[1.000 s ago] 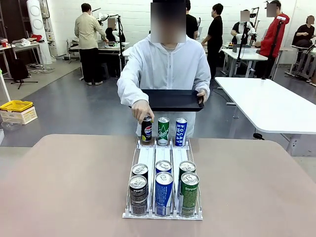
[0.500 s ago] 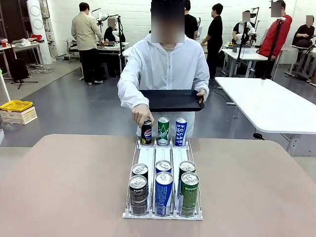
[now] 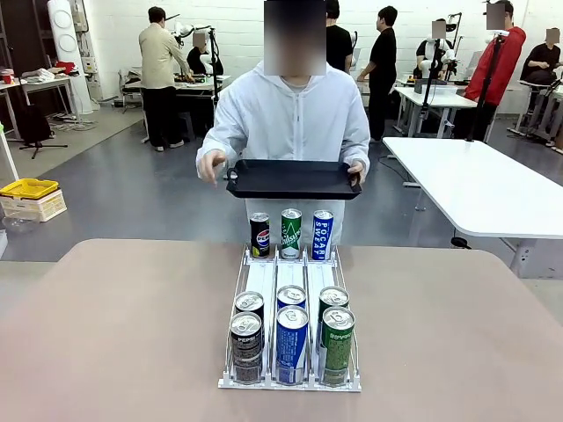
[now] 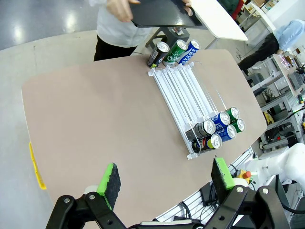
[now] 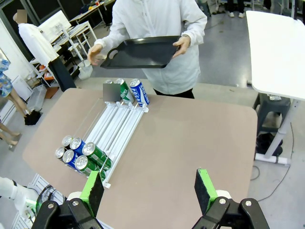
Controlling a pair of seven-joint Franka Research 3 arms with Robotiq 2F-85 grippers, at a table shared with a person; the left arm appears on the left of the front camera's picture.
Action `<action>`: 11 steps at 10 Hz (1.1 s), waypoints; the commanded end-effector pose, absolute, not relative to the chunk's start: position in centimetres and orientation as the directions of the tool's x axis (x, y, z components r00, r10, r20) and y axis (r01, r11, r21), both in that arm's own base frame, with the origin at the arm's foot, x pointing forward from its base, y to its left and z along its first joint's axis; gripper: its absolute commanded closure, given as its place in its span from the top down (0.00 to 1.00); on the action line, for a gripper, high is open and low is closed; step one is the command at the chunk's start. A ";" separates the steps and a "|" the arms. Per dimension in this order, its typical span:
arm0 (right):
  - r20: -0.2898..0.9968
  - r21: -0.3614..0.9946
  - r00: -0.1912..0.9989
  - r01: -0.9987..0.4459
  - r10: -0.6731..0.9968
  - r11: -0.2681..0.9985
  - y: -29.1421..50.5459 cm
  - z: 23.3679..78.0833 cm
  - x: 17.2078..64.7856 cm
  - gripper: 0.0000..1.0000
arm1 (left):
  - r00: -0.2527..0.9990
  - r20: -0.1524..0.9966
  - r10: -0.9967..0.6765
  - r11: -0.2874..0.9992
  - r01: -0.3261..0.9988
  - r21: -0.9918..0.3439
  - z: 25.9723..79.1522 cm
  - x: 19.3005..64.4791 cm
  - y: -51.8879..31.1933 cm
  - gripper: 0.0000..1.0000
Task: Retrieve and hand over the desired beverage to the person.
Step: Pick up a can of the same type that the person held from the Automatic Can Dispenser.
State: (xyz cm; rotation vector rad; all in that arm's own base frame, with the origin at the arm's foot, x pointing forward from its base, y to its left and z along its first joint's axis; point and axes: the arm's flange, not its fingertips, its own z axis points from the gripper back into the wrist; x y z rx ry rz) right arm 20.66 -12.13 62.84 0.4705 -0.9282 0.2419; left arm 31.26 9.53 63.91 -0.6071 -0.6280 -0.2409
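Note:
The person [image 3: 295, 119] in a white hooded jacket stands at the table's far side holding a black tray [image 3: 295, 178] level with one hand; the other hand [image 3: 208, 165] hovers by the tray's left edge. A clear three-lane rack [image 3: 261, 280] lies mid-table. At its far end stand a black Pepsi can [image 3: 260, 236], a green can [image 3: 291, 233] and a blue Pocari Sweat can [image 3: 323, 235]. Several black, blue and green cans [image 3: 291, 338] crowd its near end. My left gripper [image 4: 166, 176] and right gripper [image 5: 148, 186] hang open high above the table, holding nothing.
The brown table [image 3: 114, 334] has bare surface on both sides of the rack. A white table [image 3: 484, 185] stands behind at the right and a yellow crate [image 3: 29, 187] on the floor at the left. Other people work far back.
The person's hand has let go of the black Pepsi can at the rack's far end and risen to the tray's left edge. The tray sits about as high as before.

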 end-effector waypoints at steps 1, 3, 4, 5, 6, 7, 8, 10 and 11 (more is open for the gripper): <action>0.813 0.289 0.583 -0.395 -0.006 0.872 -12.2 62.6 20.7 1.00 | 0.815 0.577 -0.058 0.831 0.359 -0.425 64.3 32.3 6.6 1.00; 0.813 0.289 0.583 -0.395 -0.006 0.872 -12.2 62.6 20.7 1.00 | 0.856 0.477 -0.198 0.871 0.377 -0.315 64.1 33.8 -1.7 1.00; 0.813 0.289 0.583 -0.395 -0.006 0.872 -12.2 62.6 20.7 1.00 | 0.887 0.393 -0.241 0.891 0.363 -0.272 63.4 34.7 -7.2 1.00; 0.813 0.289 0.583 -0.395 -0.006 0.872 -12.2 62.6 20.7 1.00 | 0.930 0.301 -0.211 0.917 0.295 -0.268 62.1 35.6 -12.1 1.00; 0.813 0.289 0.583 -0.395 -0.006 0.872 -12.2 62.6 20.7 1.00 | 0.961 0.230 -0.153 0.942 0.212 -0.259 60.1 36.1 -16.6 1.00; 0.813 0.289 0.583 -0.395 -0.006 0.872 -12.2 62.6 20.7 1.00 | 0.976 0.194 -0.102 0.967 0.143 -0.211 57.8 36.1 -20.5 1.00; 0.813 0.289 0.583 -0.395 -0.006 0.872 -12.2 62.6 20.7 1.00 | 0.984 0.179 -0.012 0.989 0.038 -0.141 55.0 36.0 -24.2 1.00; 0.813 0.289 0.583 -0.395 -0.006 0.872 -12.2 62.6 20.7 1.00 | 0.992 0.128 -0.012 0.997 0.021 -0.073 51.5 34.9 -27.8 1.00; 0.813 0.289 0.583 -0.395 -0.006 0.872 -12.2 62.6 20.7 1.00 | 0.992 0.124 -0.027 0.998 0.035 -0.058 50.2 34.6 -28.4 1.00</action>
